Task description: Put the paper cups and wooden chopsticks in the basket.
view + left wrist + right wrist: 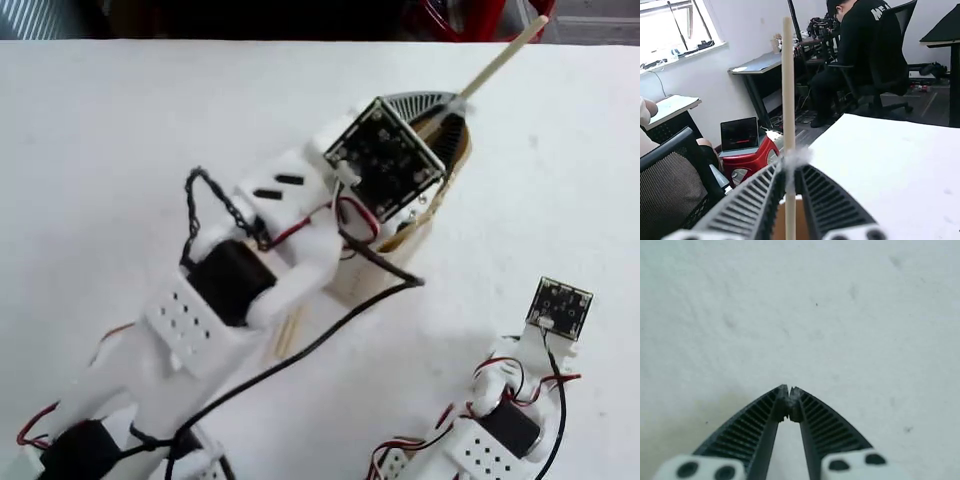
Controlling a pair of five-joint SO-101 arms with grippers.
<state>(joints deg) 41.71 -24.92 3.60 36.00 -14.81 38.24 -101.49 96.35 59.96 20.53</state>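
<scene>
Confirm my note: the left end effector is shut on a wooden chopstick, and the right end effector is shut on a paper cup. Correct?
Not quite. The right end effector is shut on nothing, its tips closed over the table, as the right wrist view shows. The left end effector is indeed shut on a wooden chopstick.

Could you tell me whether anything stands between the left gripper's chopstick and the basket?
Nothing visible does: the left gripper holds the chopstick over the basket, though the arm's wrist hides most of the basket's opening from above.
</scene>
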